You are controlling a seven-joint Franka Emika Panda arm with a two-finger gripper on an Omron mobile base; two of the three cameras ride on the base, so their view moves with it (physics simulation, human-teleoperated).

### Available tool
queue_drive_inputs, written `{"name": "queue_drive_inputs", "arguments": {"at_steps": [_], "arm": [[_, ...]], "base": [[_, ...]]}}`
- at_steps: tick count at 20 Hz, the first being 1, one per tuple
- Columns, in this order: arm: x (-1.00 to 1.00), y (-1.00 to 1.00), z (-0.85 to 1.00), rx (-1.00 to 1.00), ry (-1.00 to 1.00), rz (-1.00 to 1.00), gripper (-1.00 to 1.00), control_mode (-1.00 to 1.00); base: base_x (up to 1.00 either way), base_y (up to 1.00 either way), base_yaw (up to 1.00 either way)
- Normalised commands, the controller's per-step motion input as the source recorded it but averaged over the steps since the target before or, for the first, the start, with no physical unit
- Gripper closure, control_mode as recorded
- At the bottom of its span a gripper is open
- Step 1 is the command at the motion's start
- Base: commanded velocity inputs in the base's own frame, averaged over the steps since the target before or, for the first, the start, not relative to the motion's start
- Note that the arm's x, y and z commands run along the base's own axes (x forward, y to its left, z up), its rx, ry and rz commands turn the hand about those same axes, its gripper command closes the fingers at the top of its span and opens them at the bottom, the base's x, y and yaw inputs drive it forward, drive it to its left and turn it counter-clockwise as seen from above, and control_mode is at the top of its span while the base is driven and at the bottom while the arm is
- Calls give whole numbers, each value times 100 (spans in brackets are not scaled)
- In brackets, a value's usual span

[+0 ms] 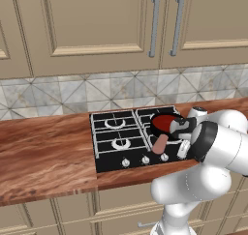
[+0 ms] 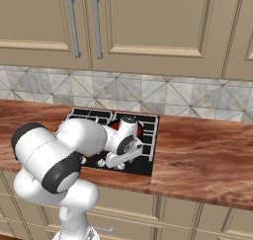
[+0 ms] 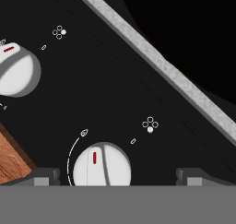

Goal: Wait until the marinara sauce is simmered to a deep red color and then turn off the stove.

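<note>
Marinara sauce [image 1: 165, 121] deep red in black pan [image 1: 156, 126] on stove [image 1: 116, 137], gripper [image 3: 113, 176] spread wide, fingertips [image 3: 42, 176] straddling silver knob [image 3: 102, 165], nothing grasped.

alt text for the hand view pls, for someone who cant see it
Close-up of the black stove front panel: a silver knob with a red mark sits between the two dark fingertips of the open gripper. A second knob lies at upper left, and wooden counter shows at lower left.
</note>
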Motion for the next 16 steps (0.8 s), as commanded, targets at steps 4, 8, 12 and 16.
{"name": "queue_drive_inputs", "arguments": {"at_steps": [4,8,12,16], "arm": [[0,0,0,0,0,0,-100,-100],[0,0,0,0,0,0,-100,-100],[0,0,0,0,0,0,-100,-100],[0,0,0,0,0,0,-100,-100]], "base": [[0,0,0],[0,0,0],[0,0,0],[0,0,0]]}}
